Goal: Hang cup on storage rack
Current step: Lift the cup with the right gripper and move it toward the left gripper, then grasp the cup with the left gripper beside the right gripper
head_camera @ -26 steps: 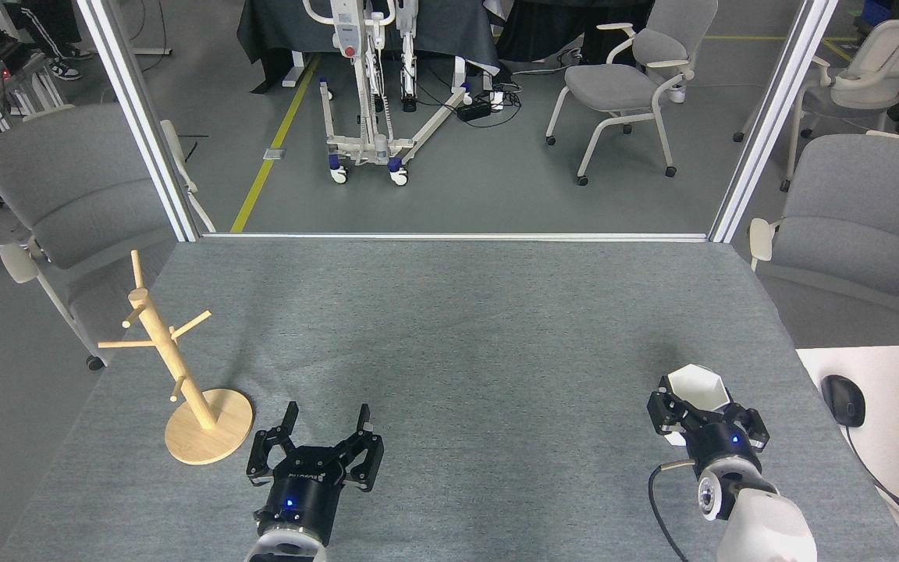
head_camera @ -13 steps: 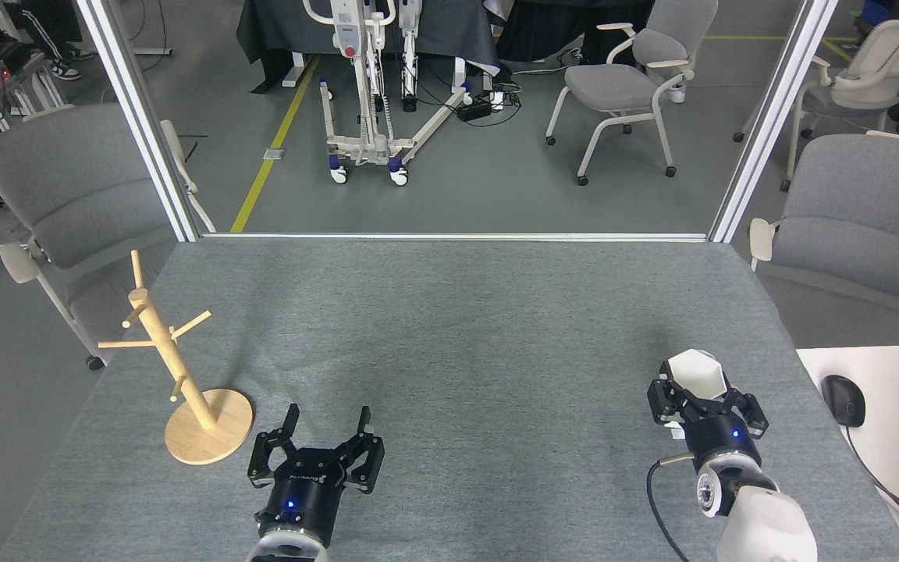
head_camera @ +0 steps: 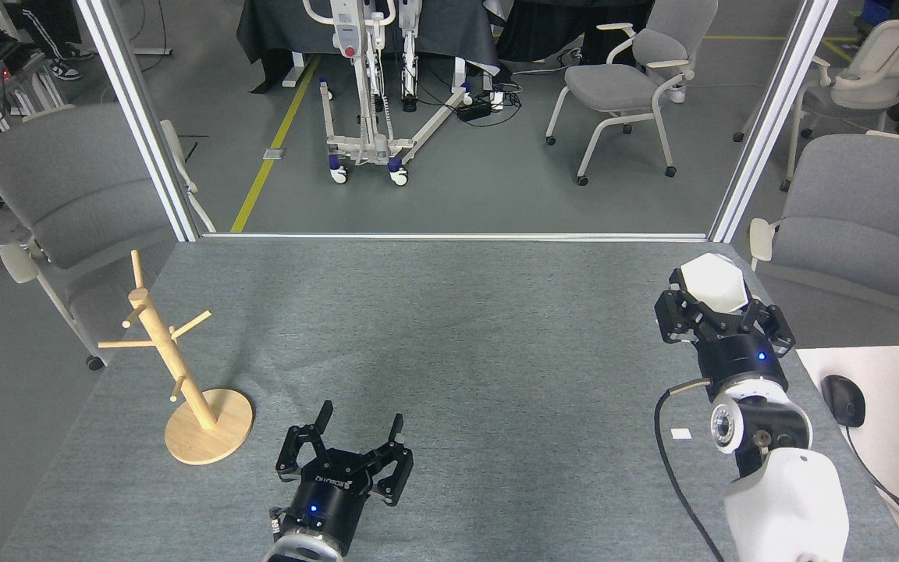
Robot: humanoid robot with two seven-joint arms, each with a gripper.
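Grey felt table [head_camera: 449, 328]; right gripper [head_camera: 719, 308] clasps faceted white cup [head_camera: 713, 282]

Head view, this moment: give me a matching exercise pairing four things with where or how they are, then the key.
Things:
1. cup
2. storage rack
3. left hand
4. computer mouse

States:
A. open, holding nothing, low over the table
B. on the white desk at the right
C. held in the right hand, above the table
D. standing on the table's left side, pegs bare

Pairs: 1-C, 2-D, 3-A, 4-B
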